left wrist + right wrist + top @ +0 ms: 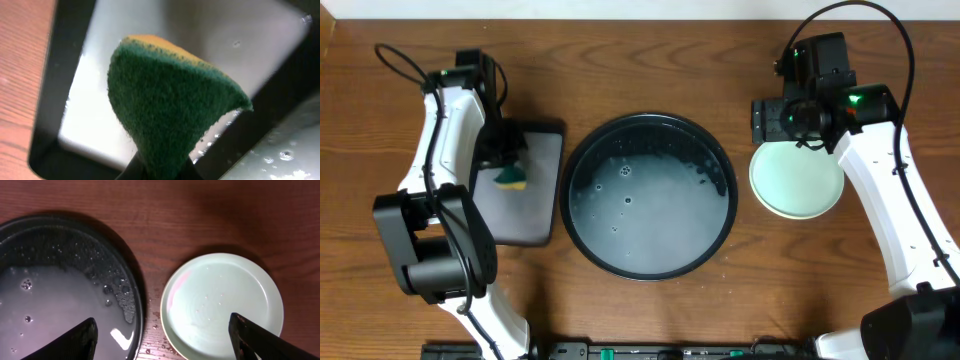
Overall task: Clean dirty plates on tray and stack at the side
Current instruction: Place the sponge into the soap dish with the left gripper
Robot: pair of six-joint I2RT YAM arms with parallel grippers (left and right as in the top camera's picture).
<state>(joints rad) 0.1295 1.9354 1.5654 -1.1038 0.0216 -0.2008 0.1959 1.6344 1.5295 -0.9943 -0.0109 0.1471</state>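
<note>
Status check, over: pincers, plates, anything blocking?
Left pincer shut on sponge over grey tray. Right pincer open above mint plate, beside black tray. Black tray holds only soapy water. Nothing blocking.

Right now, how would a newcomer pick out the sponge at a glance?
Start at the large round black tray of cloudy water, centre of the overhead view. Left of it lies a dark grey rectangular tray; the sponge is over it, pinched in the left gripper. It alone is green with a yellow back.
</note>
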